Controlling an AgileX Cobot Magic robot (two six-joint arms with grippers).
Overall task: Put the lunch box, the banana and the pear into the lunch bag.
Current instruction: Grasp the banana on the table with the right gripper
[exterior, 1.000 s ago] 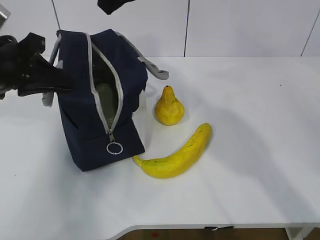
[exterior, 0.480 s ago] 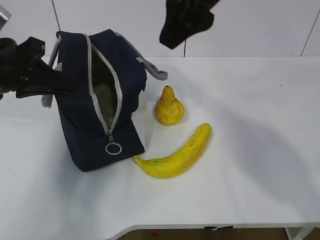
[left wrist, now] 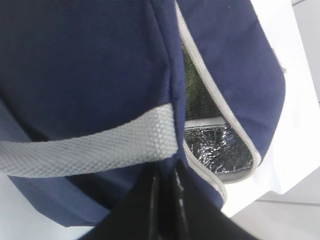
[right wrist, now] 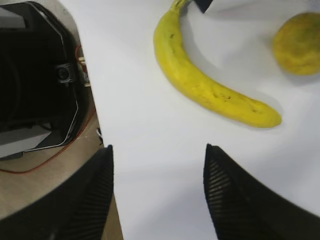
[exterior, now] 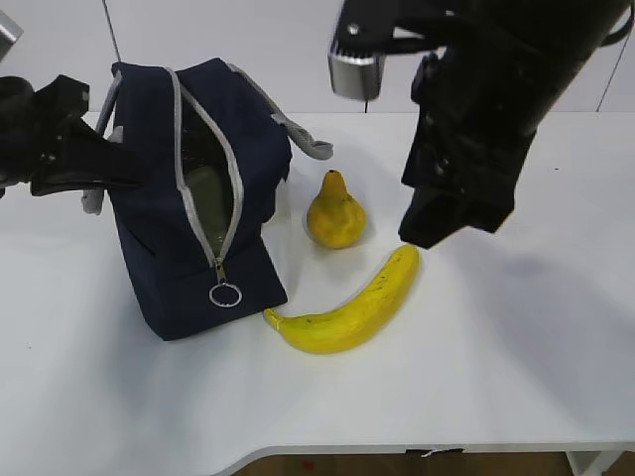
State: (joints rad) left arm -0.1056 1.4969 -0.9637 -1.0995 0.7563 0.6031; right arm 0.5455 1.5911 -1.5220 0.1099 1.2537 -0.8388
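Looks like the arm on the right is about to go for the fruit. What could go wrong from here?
The right gripper hangs open above the banana, which lies loose on the table; a clumsy grab might push it away. The lunch bag's opening is a narrow slit, so the long banana could catch on the zipper. The left gripper pinches only fabric near the handle; that hold might slip.

Bare bench (exterior: 516, 347) right and near of banana (exterior: 349, 302). Pear (exterior: 335, 210) stands just right of lunch bag (exterior: 159, 258); right tool (right wrist: 157, 192) spread wide above bare bench.
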